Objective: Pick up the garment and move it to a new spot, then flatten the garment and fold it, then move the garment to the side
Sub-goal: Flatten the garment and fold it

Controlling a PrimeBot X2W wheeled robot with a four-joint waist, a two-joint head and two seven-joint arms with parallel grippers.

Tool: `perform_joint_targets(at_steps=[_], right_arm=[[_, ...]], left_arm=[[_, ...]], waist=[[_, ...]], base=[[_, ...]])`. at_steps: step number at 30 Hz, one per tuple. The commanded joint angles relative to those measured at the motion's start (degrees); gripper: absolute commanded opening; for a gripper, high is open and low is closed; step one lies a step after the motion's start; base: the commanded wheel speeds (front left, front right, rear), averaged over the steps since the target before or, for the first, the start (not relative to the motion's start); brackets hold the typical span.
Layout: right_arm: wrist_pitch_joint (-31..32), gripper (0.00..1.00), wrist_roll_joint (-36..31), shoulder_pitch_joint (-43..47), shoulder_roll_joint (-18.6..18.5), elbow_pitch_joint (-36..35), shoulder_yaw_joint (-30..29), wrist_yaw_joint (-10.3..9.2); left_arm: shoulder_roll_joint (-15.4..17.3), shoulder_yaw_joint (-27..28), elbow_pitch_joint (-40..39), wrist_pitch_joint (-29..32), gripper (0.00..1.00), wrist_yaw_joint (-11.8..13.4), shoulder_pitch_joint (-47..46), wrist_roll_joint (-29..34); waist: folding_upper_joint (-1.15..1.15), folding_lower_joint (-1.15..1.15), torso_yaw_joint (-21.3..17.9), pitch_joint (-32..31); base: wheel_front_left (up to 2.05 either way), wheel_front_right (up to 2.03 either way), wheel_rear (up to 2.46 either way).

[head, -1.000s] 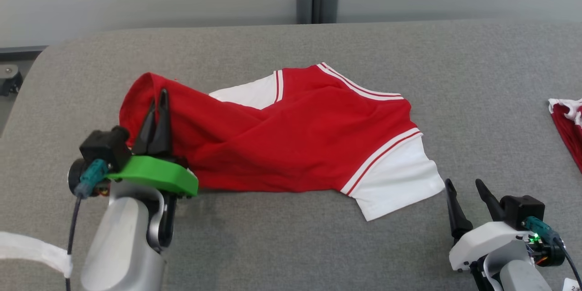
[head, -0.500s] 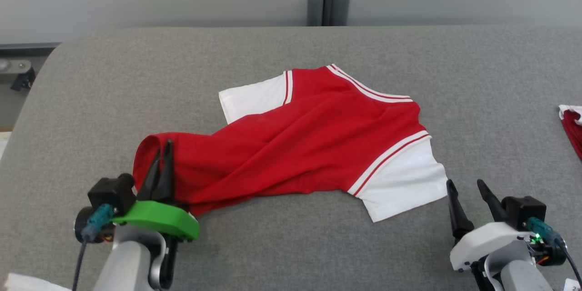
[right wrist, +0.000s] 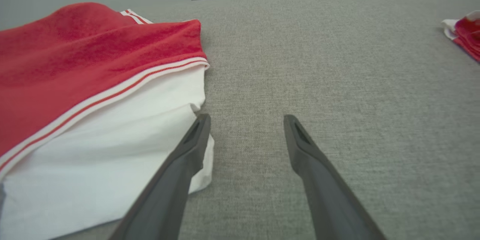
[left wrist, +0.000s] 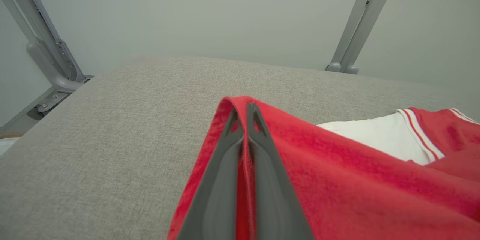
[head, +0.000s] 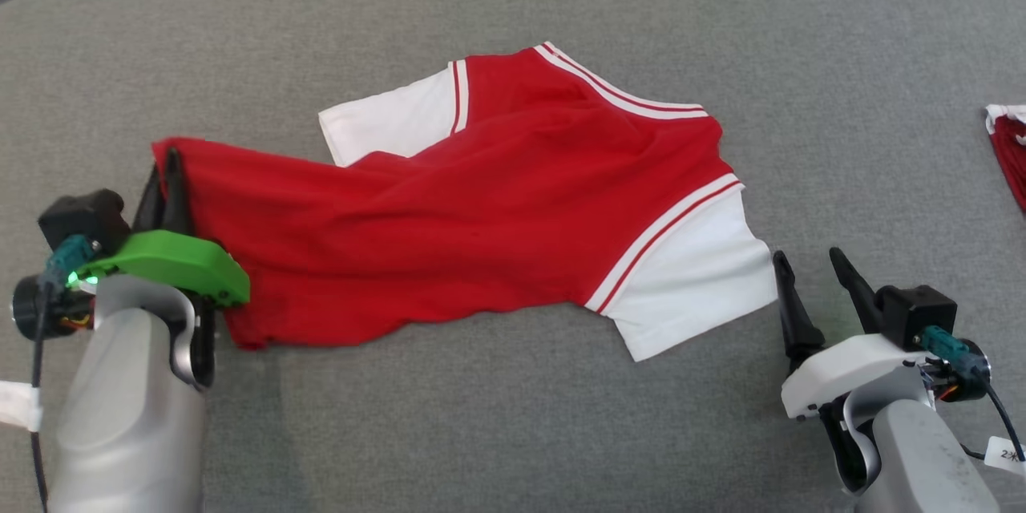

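A red shirt with white sleeves [head: 497, 200] lies rumpled across the grey table [head: 513, 433]. My left gripper [head: 163, 164] is shut on the shirt's red hem corner at the far left, stretching the cloth that way; the left wrist view has the cloth [left wrist: 337, 180] pinched between the gripper [left wrist: 243, 107] fingers. My right gripper [head: 805, 256] stands open just right of the near white sleeve [head: 689, 288], nothing between its fingers. In the right wrist view the gripper [right wrist: 245, 118] sits beside the sleeve [right wrist: 112, 150], its left finger at the sleeve's edge.
Another red and white garment [head: 1010, 152] lies at the table's right edge, also in the right wrist view [right wrist: 465, 33]. Grey metal posts [left wrist: 356, 30] stand behind the table against a pale wall. The near part of the table is bare grey fabric.
The left gripper has dragged the red hem leftward, spreading the shirt body wider. The head camera has tilted down. The right gripper stays open beside the sleeve.
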Motion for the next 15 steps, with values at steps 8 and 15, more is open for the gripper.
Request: perform_joint_targets(at_steps=[8,15], right_arm=[[0.00,1.00,0.81,-1.35,-0.24,-2.01,-0.03,-0.09],[0.00,1.00,2.05,0.50,-0.25,-3.80,0.95,-0.09]], left_arm=[[-0.12,4.45,-0.15,-0.01,1.00,4.12,-1.51,4.83],[-3.23,7.35,-9.88,-0.02,1.00,3.91,6.40,8.27]], waist=[[0.00,0.00,-2.90,2.61],[0.00,0.00,-1.93,-1.61]], base=[[0.00,0.00,0.00],[0.00,0.00,0.00]])
